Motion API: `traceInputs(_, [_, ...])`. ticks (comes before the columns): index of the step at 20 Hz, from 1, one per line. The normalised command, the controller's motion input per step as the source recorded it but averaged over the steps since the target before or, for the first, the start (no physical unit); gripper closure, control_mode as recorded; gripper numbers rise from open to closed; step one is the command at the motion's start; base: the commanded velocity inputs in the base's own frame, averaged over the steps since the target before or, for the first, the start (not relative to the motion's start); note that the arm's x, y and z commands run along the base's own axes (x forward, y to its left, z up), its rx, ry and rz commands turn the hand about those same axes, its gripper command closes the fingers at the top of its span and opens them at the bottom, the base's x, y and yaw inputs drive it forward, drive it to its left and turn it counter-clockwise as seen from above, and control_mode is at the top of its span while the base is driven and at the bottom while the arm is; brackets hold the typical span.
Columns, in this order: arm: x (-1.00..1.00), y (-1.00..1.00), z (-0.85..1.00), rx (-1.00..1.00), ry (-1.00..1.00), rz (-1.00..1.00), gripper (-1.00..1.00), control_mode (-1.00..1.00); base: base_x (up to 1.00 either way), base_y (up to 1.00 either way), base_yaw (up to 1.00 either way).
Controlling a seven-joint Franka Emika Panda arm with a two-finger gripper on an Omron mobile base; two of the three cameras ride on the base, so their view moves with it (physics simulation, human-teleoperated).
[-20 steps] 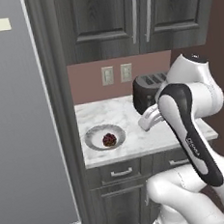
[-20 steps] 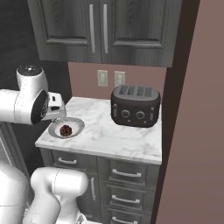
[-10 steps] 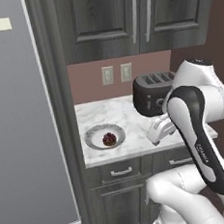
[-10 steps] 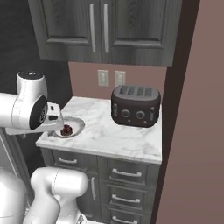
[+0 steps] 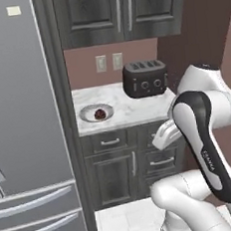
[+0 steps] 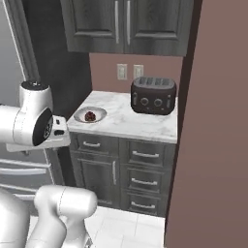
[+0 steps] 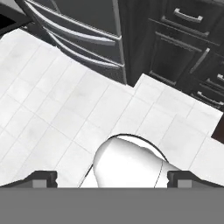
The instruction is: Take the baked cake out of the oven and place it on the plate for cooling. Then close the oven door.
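The little dark cake sits on a round plate on the white marble counter, at its left end, close to the front edge. A black toaster stands far back on the right of the counter, well apart from the plate.

The gripper is nowhere near the cake. It points down at the white tile floor, with its two dark tips far apart and nothing between them.

White letters run down the black part of the arm, and they read FRANKA. A pale tag sits high on the grey fridge; no words can be made out on it.

The fridge stands just left of the counter. A brown wall closes in the right side. The floor in front of the dark drawers is bare.
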Motion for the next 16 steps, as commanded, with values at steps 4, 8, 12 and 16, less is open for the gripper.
traceInputs(4, [0.0, 0.0, 0.0, 0.0, 0.0, 0.0, -1.0, 1.0, -0.86, 0.8, 0.41])
traceInputs(8, [0.0, 0.0, 0.0, 0.0, 0.0, 0.0, -1.0, 1.0, -0.12, 0.88, 0.83])
traceInputs(12, [0.0, 0.0, 0.0, 0.0, 0.0, 0.0, -1.0, 1.0, 0.01, 0.52, 0.9])
traceInputs(16, [0.0, 0.0, 0.0, 0.0, 0.0, 0.0, -1.0, 1.0, 0.39, 0.16, 0.79])
